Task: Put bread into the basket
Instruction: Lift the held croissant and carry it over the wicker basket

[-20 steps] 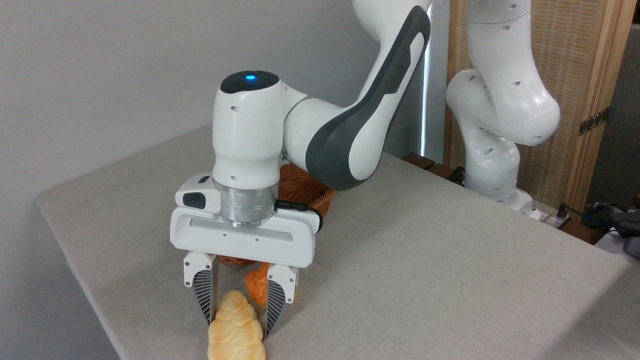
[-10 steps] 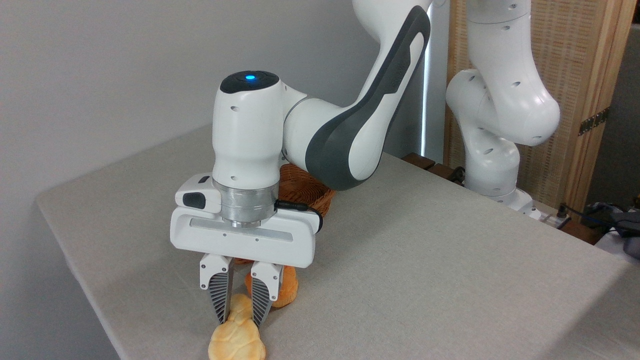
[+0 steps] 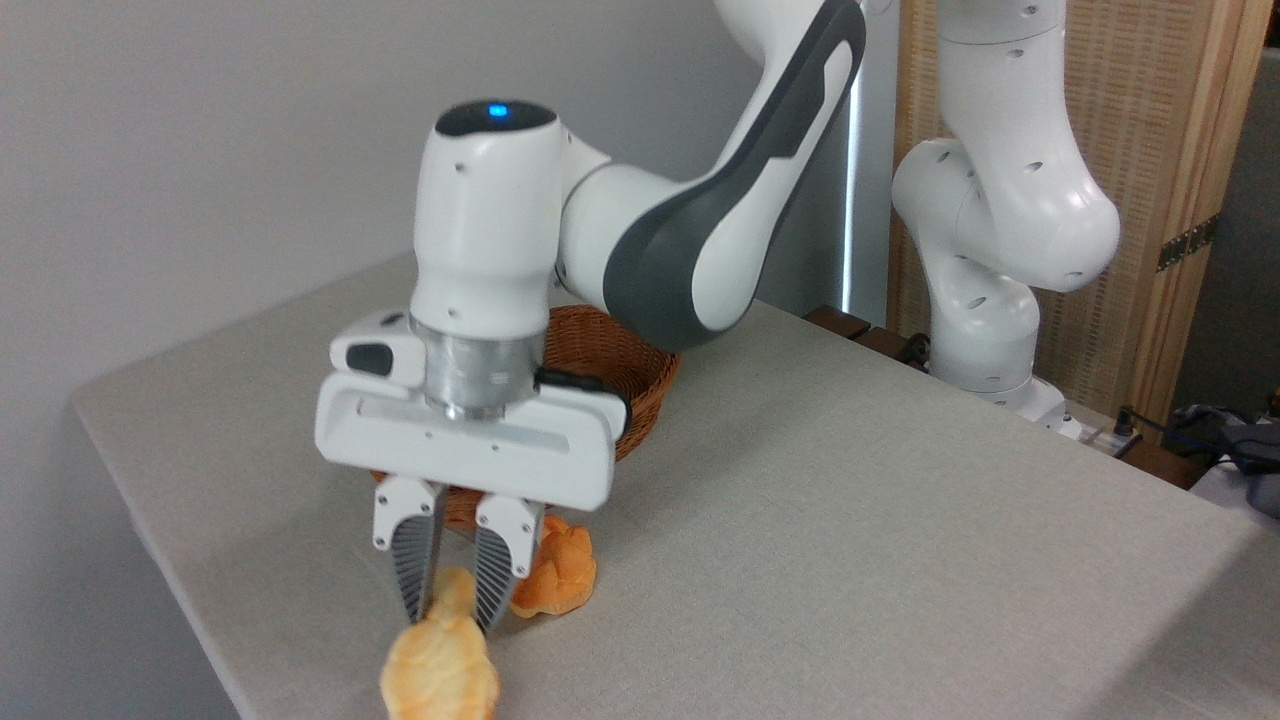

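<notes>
Two ribbed fingers (image 3: 412,565) of my tool (image 3: 447,612) are pinched close together on the far end of the bread (image 3: 440,665), with only that narrow end of the loaf between them. The bread juts out toward the camera from the grip, its near end low in the picture by the front edge of the counter (image 3: 850,540); I cannot tell from this view whether its underside touches the cloth or is clear of it. Just beside the fingers, to the right and a little behind, an orange knotted bun (image 3: 556,582) sits on the counter, apart from the bread. Behind the tool's white body lies the basket (image 3: 640,385), brown woven wicker, partly hidden by the wrist and the tool; its right rim and part of its inside show, and I see nothing in the part that is visible. The arm (image 3: 700,230) comes in from the upper right, a blue light glowing on top of the wrist joint. A second white robot arm (image 3: 1000,220) stands at the far right edge of the counter, in front of a wooden screen (image 3: 1150,120).
</notes>
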{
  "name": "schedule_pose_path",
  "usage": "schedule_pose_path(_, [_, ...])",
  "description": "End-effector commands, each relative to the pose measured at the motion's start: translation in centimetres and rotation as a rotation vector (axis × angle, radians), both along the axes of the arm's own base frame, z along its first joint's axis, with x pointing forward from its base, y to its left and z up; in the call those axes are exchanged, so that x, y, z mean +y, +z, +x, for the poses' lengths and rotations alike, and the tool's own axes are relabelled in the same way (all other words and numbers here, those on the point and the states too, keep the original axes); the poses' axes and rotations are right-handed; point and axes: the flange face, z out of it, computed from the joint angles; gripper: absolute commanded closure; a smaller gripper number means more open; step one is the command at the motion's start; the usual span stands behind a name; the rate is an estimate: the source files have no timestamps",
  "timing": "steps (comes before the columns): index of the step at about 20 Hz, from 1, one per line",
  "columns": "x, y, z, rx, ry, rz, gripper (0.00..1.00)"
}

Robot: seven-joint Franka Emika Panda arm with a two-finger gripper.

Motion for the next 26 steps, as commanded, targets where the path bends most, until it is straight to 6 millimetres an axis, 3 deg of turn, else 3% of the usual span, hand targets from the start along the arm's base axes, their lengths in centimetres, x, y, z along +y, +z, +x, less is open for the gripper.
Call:
schedule_pose_path(1, [-0.7, 3.8, -0.9, -0.018, -0.018, -0.005, 0.65])
schedule_pose_path(2, [-0.9, 4.0, -1.2, 0.0, -0.023, -0.006, 0.64])
schedule_pose_path(5, [-4.2, 5.3, -2.0, 0.082, -0.102, 0.022, 0.64])
schedule_pose_path(9, [-9.9, 7.3, -3.8, 0.178, -0.216, 0.049, 0.61])
schedule_pose_path(13, [-16.9, 9.9, -5.7, 0.198, -0.352, 0.096, 0.63])
schedule_pose_path(18, [-22.7, 9.3, -8.7, 0.279, -0.49, 0.178, 0.62])
schedule_pose_path(23, [-24.9, 8.4, -11.2, 0.387, -0.565, 0.239, 0.6])
schedule_pose_path(25, [-25.6, 8.0, -11.7, 0.414, -0.587, 0.249, 0.48])
schedule_pose_path(26, [-25.5, 7.8, -11.8, 0.425, -0.593, 0.251, 0.28])
